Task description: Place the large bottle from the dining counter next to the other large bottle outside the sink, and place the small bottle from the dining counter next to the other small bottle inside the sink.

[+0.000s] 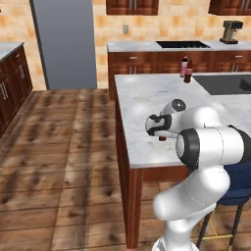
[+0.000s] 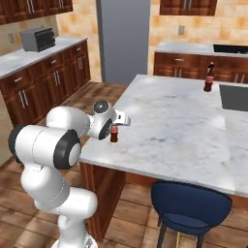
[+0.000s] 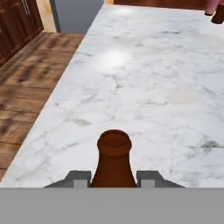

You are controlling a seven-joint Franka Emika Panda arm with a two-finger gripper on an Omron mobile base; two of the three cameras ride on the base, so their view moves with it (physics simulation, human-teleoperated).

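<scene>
Hand view: jaws closed on the slender, glossy brown small bottle [image 3: 113, 162], upright on the veined marble dining counter [image 3: 144, 83].

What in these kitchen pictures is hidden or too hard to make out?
- Small bottle: its base is cut off by the bottom of the hand view; the robot's hand covers most of it in the left base view.
- Sink: cut off by the right edge of the right base view.
- Far bottles: overlapping, one partly hidden by the other.
</scene>
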